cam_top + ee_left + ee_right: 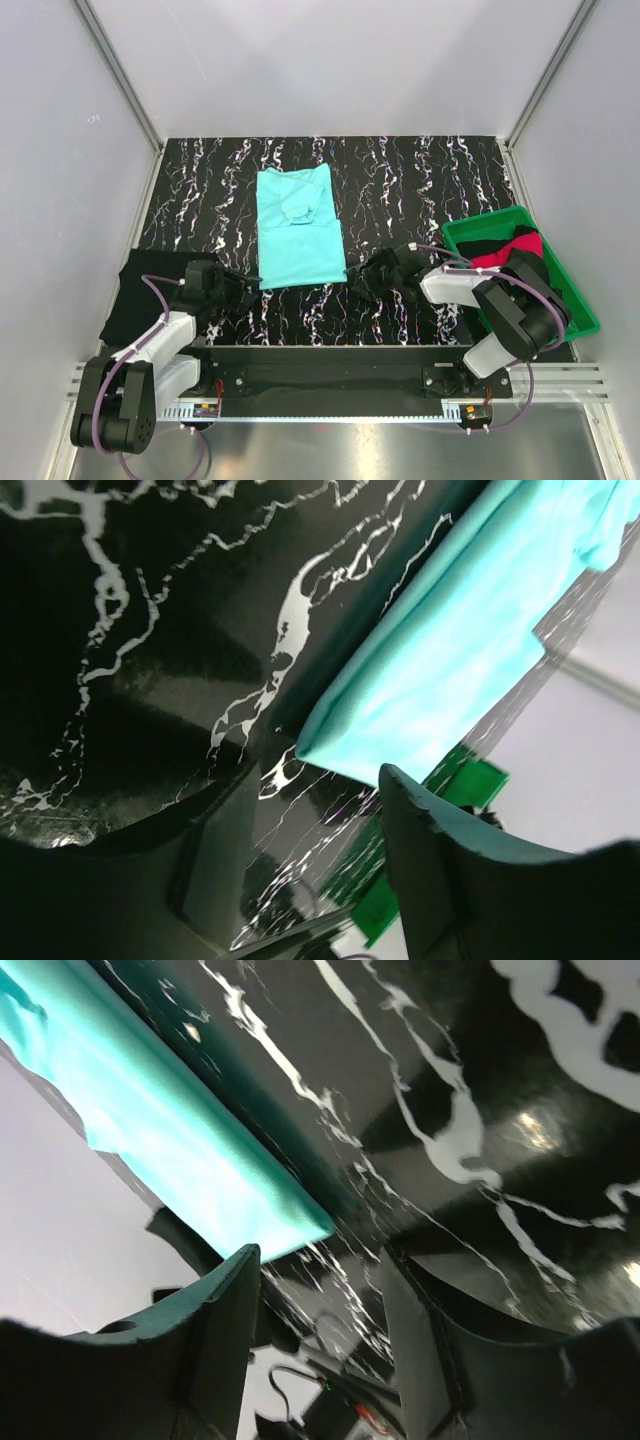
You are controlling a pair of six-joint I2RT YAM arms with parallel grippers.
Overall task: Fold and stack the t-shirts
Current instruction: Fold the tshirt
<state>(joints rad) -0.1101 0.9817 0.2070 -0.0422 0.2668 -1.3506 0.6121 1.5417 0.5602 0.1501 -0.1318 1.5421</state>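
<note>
The black marbled mat with white streaks covers the table. In its middle lies the turquoise t-shirt, flat and folded into a long upright rectangle with a sleeve turned in on top near its far end. A black t-shirt lies folded at the mat's near left edge, partly under the left arm. At the right stands a green tray that holds a red-pink t-shirt and another black t-shirt bunched together, partly hidden by the right arm. The left gripper sits low over the mat just beside the turquoise shirt's near left corner; its wrist view shows the fingers spread with nothing between them. The right gripper sits just beside the near right corner, jaws likewise apart and empty.
</note>
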